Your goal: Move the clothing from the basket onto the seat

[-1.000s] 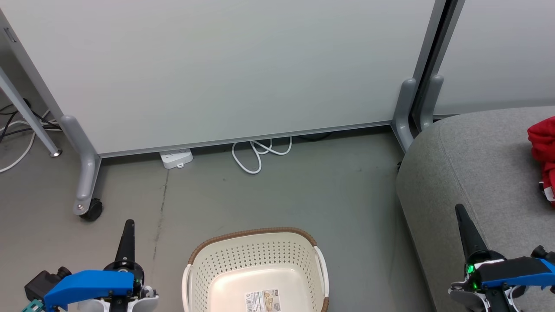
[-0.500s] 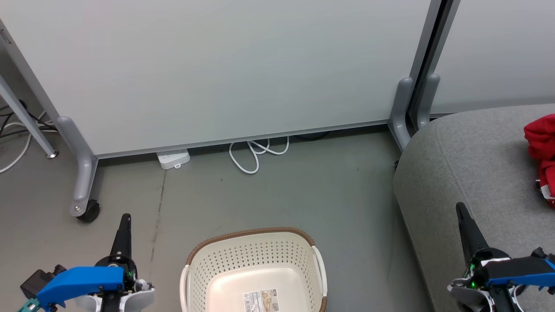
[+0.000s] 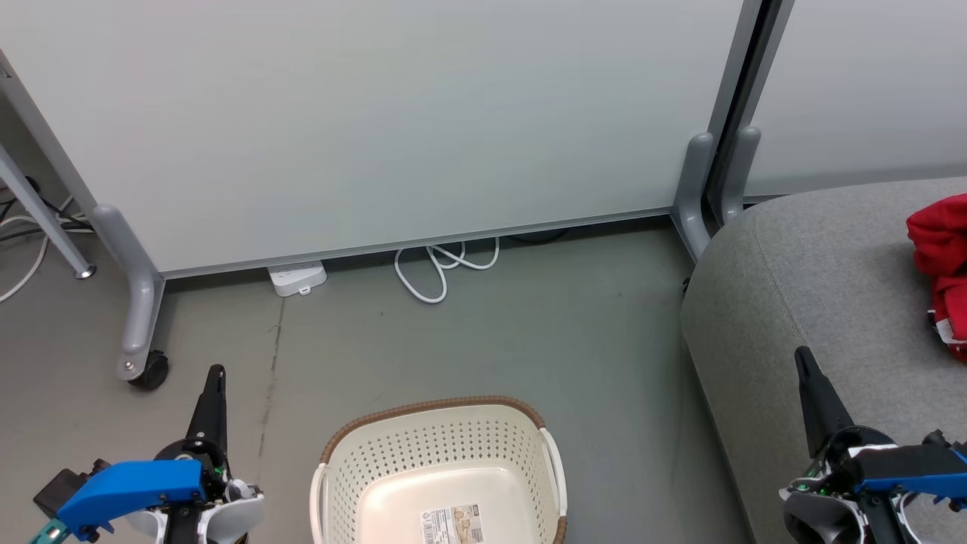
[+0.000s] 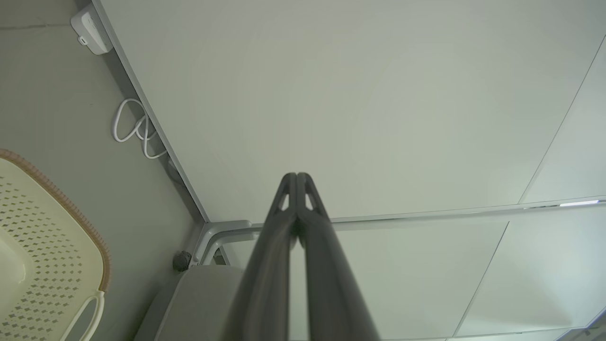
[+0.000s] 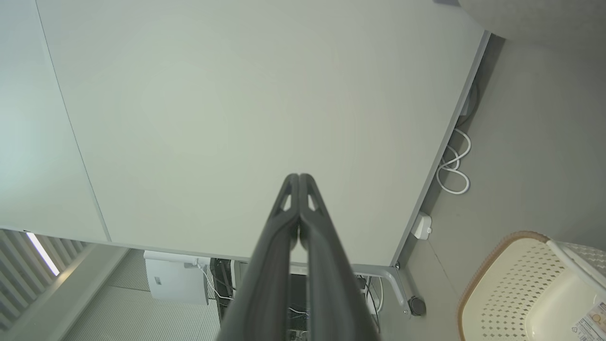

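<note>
Well, both my claws are pressed shut with nothing between the fingers. My left gripper [image 3: 214,381] points up from the lower left of the head view, above the grey floor [image 3: 529,332]. My right gripper [image 3: 805,366] points up from the lower right, where it shows against the grey fabric of the seat [image 3: 816,257]. Between the two, nearer my left claw and touching neither, the basket [image 3: 430,406] stands on the floor, its pale bottom showing a printed label [image 3: 453,523]. The clothing [image 3: 940,249] lies as a red bundle on top of the seat, cut by the right edge of the head view. It sits beyond my right claw and off to its right, well apart from it, farther still from my left claw, and outside the basket. Past all this stands a white partition panel [image 3: 378,128] on grey legs, one with a caster wheel [image 3: 149,372]. A power strip [image 3: 298,277] and a looped white cable [image 3: 442,264] lie at its foot.
</note>
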{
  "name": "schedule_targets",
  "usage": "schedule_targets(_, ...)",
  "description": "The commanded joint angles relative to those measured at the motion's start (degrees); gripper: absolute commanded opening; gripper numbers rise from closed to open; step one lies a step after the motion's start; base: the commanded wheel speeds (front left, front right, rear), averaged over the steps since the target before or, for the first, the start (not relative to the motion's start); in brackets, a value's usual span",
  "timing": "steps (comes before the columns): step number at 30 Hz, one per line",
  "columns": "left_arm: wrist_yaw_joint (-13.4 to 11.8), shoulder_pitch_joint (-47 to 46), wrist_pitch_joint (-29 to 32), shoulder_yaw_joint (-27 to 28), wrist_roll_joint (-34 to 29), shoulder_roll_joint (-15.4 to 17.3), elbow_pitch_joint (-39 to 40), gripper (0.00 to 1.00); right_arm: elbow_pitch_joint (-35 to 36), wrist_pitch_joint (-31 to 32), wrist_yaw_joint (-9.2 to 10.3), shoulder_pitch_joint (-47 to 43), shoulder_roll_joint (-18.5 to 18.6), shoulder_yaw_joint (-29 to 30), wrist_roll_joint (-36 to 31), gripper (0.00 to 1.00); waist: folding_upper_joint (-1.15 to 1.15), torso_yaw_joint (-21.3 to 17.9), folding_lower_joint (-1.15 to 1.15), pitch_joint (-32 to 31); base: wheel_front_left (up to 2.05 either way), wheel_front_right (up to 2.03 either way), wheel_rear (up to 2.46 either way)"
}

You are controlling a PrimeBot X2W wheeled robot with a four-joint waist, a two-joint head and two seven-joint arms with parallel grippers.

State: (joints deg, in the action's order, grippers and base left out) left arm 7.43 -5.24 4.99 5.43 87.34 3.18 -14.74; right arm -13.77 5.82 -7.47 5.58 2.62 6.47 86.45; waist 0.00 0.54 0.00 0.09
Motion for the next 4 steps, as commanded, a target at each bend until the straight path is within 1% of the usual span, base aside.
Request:
schedule_targets(1,0.09,-1.11,0.47,0.57,1.13,-0.11,0.38,0.0,-0.05,0.24,-0.03,0.64,0.41,0.12,1.37,0.0,0.0,-0.07,0.0,0.01,0.0,0.0,0.0)
schedule_targets(4,0.09,-1.08,0.79,0.75,2.12,-0.17,0.49,0.0,-0.15,0.4,-0.03,0.77,0.41,0.12,2.58,0.0,0.0,-0.18,0.0,0.02,0.0,0.0,0.0)
